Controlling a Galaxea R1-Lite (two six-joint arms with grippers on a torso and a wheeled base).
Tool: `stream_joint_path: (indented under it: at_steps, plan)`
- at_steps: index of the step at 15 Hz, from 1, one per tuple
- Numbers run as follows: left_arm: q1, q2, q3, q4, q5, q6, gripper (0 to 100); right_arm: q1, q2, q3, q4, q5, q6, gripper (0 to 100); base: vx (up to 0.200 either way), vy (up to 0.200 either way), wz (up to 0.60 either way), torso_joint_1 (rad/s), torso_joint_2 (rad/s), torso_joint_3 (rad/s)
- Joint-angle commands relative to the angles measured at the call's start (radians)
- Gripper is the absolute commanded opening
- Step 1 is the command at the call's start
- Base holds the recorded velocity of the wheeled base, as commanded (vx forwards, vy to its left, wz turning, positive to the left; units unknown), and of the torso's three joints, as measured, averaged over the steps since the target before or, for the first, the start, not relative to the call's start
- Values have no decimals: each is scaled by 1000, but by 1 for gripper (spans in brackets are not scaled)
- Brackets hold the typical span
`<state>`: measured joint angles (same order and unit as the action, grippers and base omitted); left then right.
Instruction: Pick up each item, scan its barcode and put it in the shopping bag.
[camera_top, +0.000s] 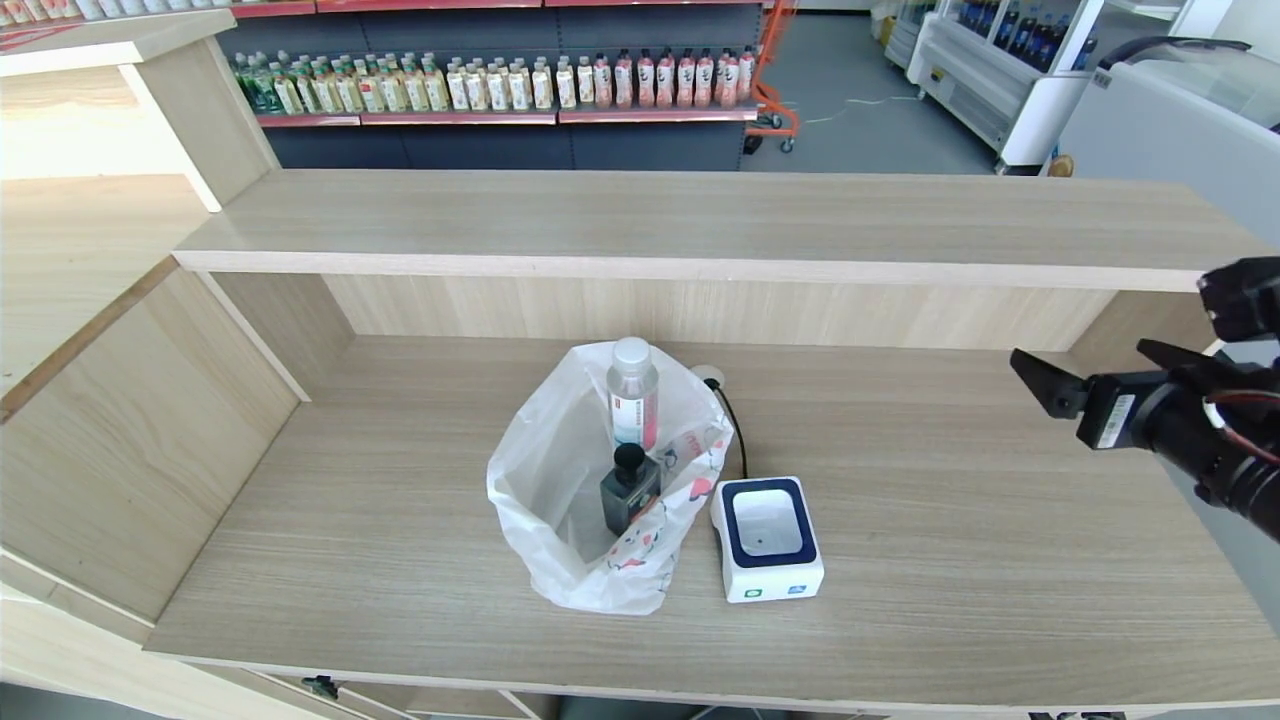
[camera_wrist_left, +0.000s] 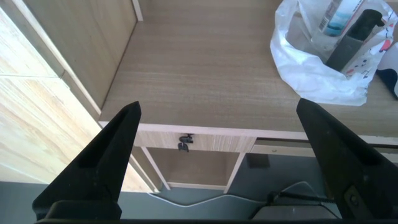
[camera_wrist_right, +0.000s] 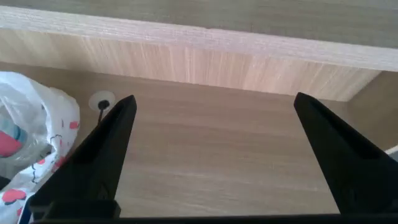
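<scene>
Shopping bag (camera_top: 560, 520): white plastic with a pink and red print. It stands open near the middle of the tabletop (camera_top: 980, 520).
Clear bottle (camera_top: 632, 405): upright inside the bag at its far side. Its white cap rises above the rim.
Dark bottle (camera_top: 629, 487): squat with a round black cap. It also stands inside the bag, in front of the clear bottle on the robot's side.
Scanner (camera_top: 766, 537): white box with a dark blue frame around its window. It sits on the tabletop just beside the bag, on the robot's right.
Cable (camera_top: 738, 435): black. It runs from behind the scanner to a round port (camera_top: 708, 377) at the back of the tabletop.
Left claw (camera_wrist_left: 219, 107): spread wide and holding nothing. It hangs by the near edge of the tabletop, on the robot's left.
Right claw (camera_wrist_right: 216, 102): spread wide and empty. It is in the air over the right end of the tabletop, well apart from the scanner.
Background: store shelves (camera_top: 500, 118) lined with drink bottles.
</scene>
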<state>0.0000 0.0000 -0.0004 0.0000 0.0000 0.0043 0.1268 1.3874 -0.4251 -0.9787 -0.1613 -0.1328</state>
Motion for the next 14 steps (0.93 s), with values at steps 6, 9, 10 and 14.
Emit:
stream_joint_path:
  at_steps: [6, 9, 10, 14]
  plan:
    - [0, 2, 0, 0, 0, 0, 100, 1, -665, 391, 305, -172, 36, 100, 0, 0, 0, 0, 0, 0]
    - [0, 2, -1, 0, 0, 0, 100, -67, -766, 422, 384, 23, 44, 100, 0, 0, 0, 0, 0, 0]
    - [-2, 2, 0, 0, 0, 0, 100, -139, -852, 425, 460, 103, 44, 100, 0, 0, 0, 0, 0, 0]
    - [0, 2, -1, 0, 0, 0, 100, -177, -1122, 425, 795, 146, 56, 100, 0, 0, 0, 0, 0, 0]
